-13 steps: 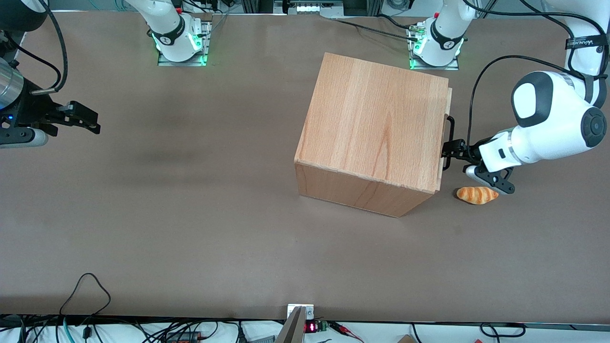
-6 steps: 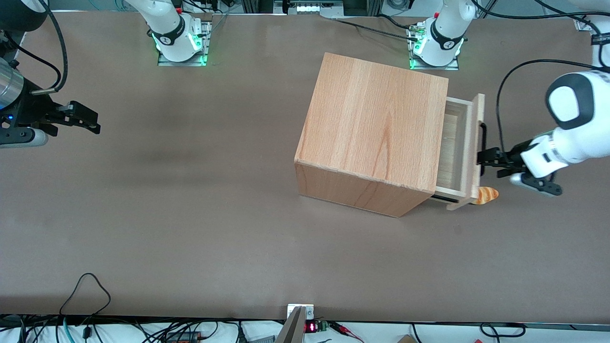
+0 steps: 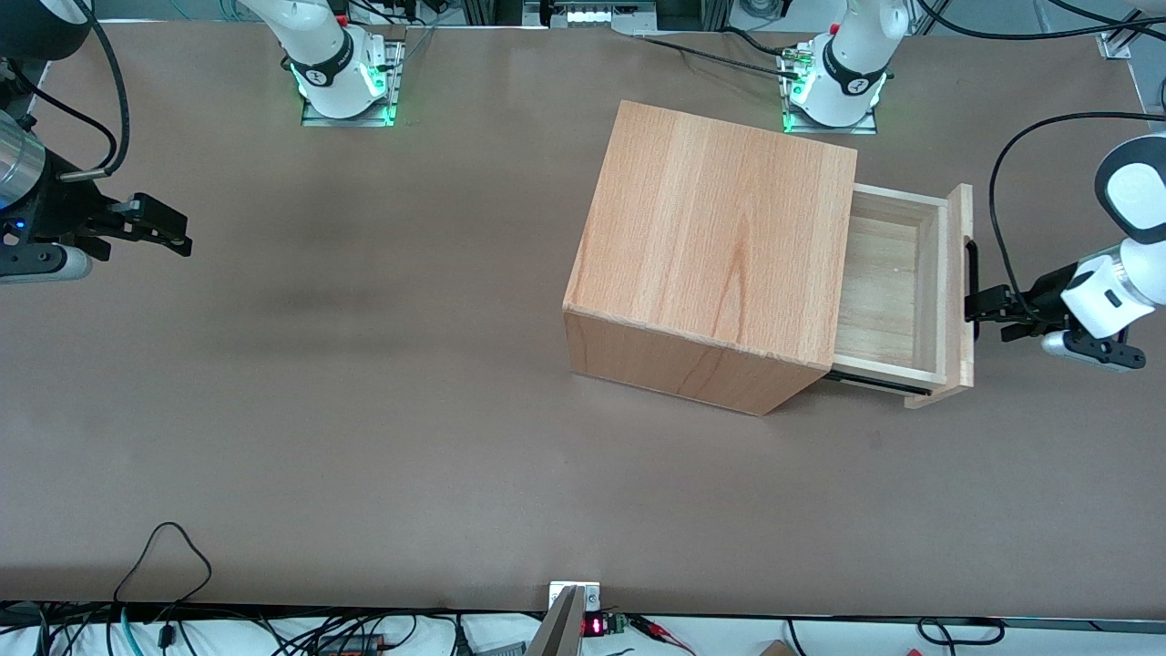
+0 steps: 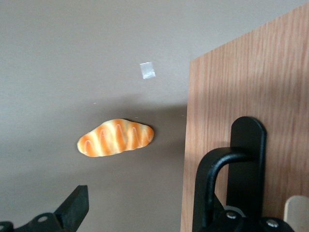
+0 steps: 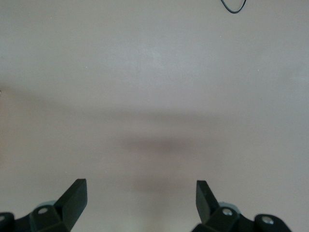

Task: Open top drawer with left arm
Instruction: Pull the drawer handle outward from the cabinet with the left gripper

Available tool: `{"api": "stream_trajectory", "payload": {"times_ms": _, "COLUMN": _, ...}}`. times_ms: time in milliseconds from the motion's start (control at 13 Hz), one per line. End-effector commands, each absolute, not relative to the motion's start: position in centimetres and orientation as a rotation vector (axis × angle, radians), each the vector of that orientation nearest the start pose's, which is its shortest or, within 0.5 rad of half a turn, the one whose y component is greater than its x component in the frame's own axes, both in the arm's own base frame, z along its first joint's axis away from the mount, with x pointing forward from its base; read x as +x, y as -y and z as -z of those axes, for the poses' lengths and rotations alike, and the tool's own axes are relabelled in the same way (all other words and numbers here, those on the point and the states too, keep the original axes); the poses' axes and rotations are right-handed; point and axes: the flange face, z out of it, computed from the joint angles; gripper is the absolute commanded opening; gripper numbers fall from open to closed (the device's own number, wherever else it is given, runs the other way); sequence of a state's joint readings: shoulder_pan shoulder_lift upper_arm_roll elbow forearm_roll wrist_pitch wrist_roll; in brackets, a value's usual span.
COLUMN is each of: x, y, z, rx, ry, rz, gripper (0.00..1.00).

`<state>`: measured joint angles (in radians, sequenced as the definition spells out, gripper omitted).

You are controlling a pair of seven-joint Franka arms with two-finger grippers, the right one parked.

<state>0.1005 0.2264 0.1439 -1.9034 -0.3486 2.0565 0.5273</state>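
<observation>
The top drawer stands pulled well out of the light-wood cube cabinet, its tray bare inside. Its flat front panel faces the working arm's end of the table and carries a black bar handle. My left gripper is at the handle's end nearer the front camera, open. In the left wrist view the handle curves over the panel, where the gripper's one finger sits; the other finger is wide apart over the table.
A small orange-striped bread roll lies on the brown table beside the drawer front's edge, with a bit of white tape near it. The front view hides the roll under the drawer front. Both arm bases stand at the table's back edge.
The drawer has slid from shut to well out of the cabinet. My left gripper drew back with the handle toward the working arm's end, and the drawer front now covers the bread roll.
</observation>
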Motion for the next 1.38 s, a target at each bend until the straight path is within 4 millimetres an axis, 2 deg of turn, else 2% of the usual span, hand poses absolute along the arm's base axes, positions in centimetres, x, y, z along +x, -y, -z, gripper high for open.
{"api": "stream_trajectory", "payload": {"times_ms": 0, "x": 58.6, "y": -16.1, "z": -37.7, "rx": -3.315, "ry": -0.167, "rz": 0.075, "gripper": 1.0}}
{"api": "stream_trajectory", "payload": {"times_ms": 231, "x": 58.4, "y": -17.6, "z": -36.9, "rx": -3.304, "ry": -0.208, "rz": 0.082, "gripper": 1.0}}
{"api": "stream_trajectory", "payload": {"times_ms": 615, "x": 58.5, "y": -17.5, "z": -37.7, "rx": -3.32, "ry": -0.16, "rz": 0.104, "gripper": 1.0}}
{"api": "stream_trajectory", "payload": {"times_ms": 1154, "x": 59.4, "y": -16.4, "z": -40.1, "rx": -3.317, "ry": 0.461, "rz": 0.047, "gripper": 1.0}}
{"api": "stream_trajectory", "payload": {"times_ms": 1308, "x": 59.2, "y": -16.3, "z": -40.5, "rx": -3.309, "ry": 0.478, "rz": 0.013, "gripper": 1.0}}
